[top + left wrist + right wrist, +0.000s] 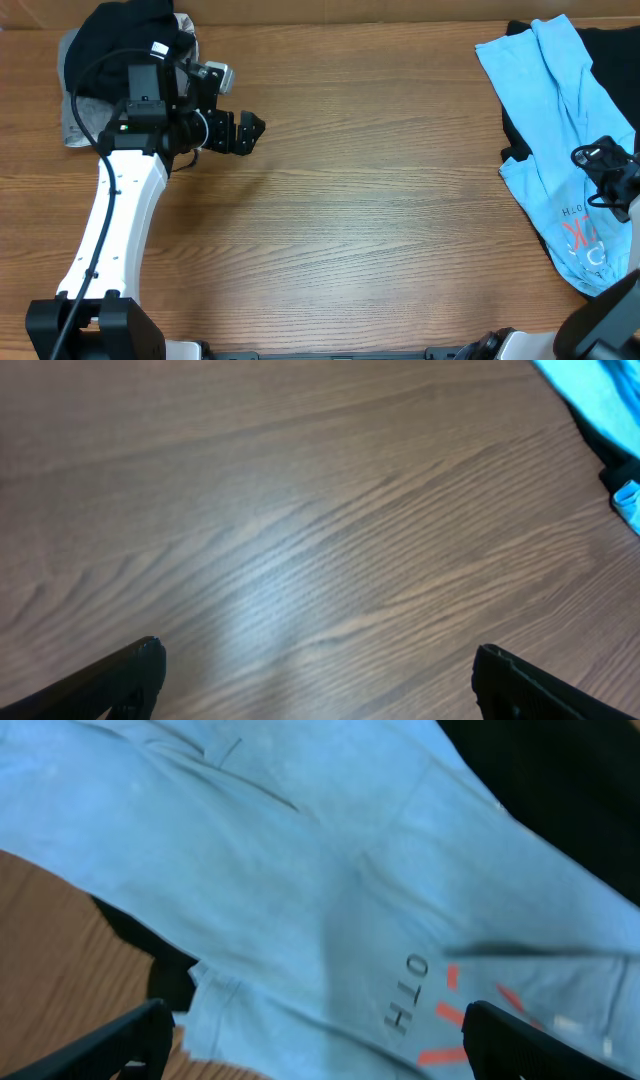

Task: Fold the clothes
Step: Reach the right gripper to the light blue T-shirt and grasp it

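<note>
A light blue T-shirt (560, 120) with red and white lettering lies crumpled at the table's right side, on top of a black garment (610, 70). My right gripper (600, 165) is open and hovers just above the shirt; the right wrist view shows the blue cloth (300, 890) and the lettering between its spread fingers (315, 1040). My left gripper (245, 132) is open and empty over bare wood at the left; its fingers (315, 680) frame only tabletop. The blue shirt's edge shows in the left wrist view (600, 395).
A pile of black cloth (115, 40) over a grey garment (75, 125) lies at the back left corner, behind the left arm. The wooden table (380, 200) spans the middle. Black cloth also peeks under the shirt (140, 945).
</note>
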